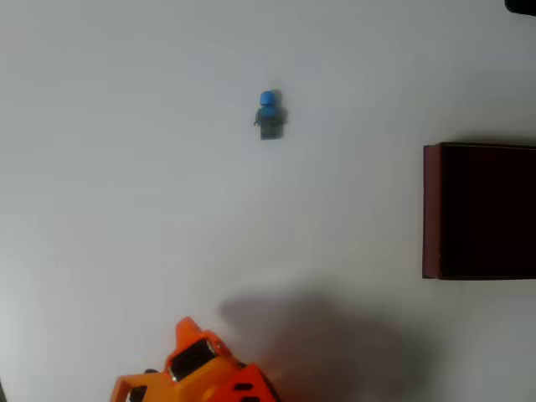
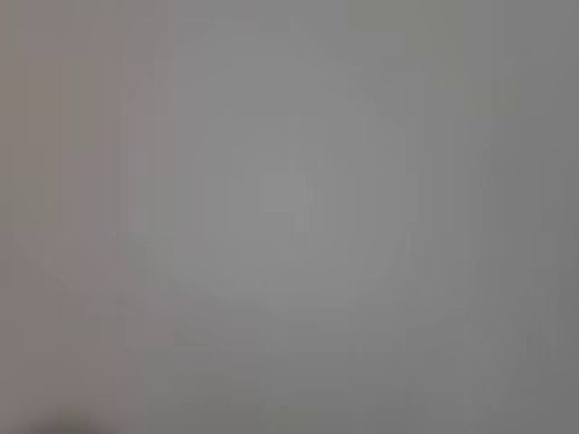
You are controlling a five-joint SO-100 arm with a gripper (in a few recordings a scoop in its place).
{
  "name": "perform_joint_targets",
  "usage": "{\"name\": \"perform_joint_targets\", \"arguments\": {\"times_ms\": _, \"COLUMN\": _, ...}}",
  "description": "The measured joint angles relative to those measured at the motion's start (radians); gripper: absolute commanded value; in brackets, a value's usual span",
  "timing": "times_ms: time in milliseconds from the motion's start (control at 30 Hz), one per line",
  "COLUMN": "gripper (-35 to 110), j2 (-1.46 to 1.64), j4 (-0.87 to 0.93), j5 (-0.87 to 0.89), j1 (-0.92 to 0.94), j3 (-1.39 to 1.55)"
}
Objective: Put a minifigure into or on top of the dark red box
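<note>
In the overhead view the plain white table (image 1: 126,167) carries a maroon box (image 1: 431,209) with a black inside at the right edge. The orange arm (image 1: 201,368) enters at the bottom; its pincer's state cannot be told. The tiny figure (image 1: 270,115), blue-helmeted, grey-bodied, lies far up, well apart from both.

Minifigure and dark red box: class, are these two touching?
Apart. The overhead view shows bare white table between the minifigure and the dark red box.
</note>
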Motion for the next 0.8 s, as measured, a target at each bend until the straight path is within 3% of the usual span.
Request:
{"name": "perform_joint_targets", "arguments": {"times_ms": 400, "gripper": 1, "j2": 0.000, "j4": 0.000, "j5": 0.000, "j1": 0.000, "j3": 0.000}}
{"name": "perform_joint_targets", "arguments": {"times_ms": 533, "gripper": 13, "j2": 0.000, "j4": 0.000, "j5": 0.009, "j1": 0.000, "j3": 0.000}}
{"name": "perform_joint_targets", "arguments": {"times_ms": 633, "gripper": 13, "j2": 0.000, "j4": 0.000, "j5": 0.026, "j1": 0.000, "j3": 0.000}}
{"name": "perform_joint_targets", "arguments": {"times_ms": 800, "gripper": 16, "j2": 0.000, "j4": -0.071, "j5": 0.264, "j1": -0.020, "j3": 0.034}}
